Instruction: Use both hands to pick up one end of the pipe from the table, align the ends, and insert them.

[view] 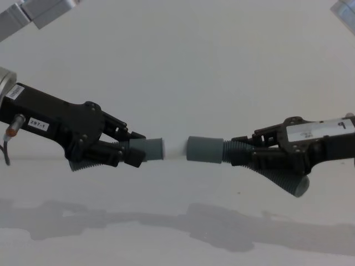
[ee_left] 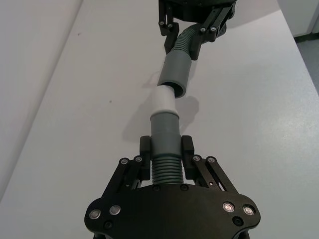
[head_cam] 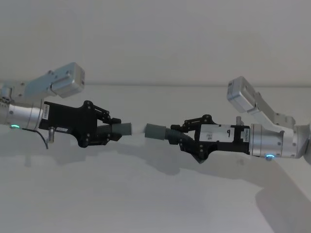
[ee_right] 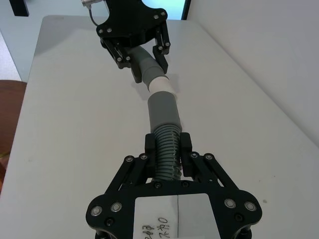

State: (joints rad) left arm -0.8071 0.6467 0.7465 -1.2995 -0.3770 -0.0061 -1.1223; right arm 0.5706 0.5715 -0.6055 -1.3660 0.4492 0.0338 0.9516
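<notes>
Both pipe pieces hang in the air above the white table (head_cam: 146, 199). My left gripper (head_cam: 115, 131) is shut on the smooth grey cuff of the left pipe piece (ee_left: 164, 127), whose narrow white tip (ee_left: 163, 99) points right. The right gripper (head_cam: 179, 136) is shut on the ribs of the other piece (ee_right: 167, 144), and its wide grey socket cuff (ee_right: 163, 110) points left. In the chest view the white tip (view: 175, 149) meets the mouth of the socket (view: 205, 148), nearly in line with it. How far it sits inside cannot be told.
The table's edges (ee_right: 30, 89) run along both sides in the wrist views. A brown object (ee_right: 7, 119) lies beyond one edge. Shadows of the arms fall on the surface (view: 166, 221) below.
</notes>
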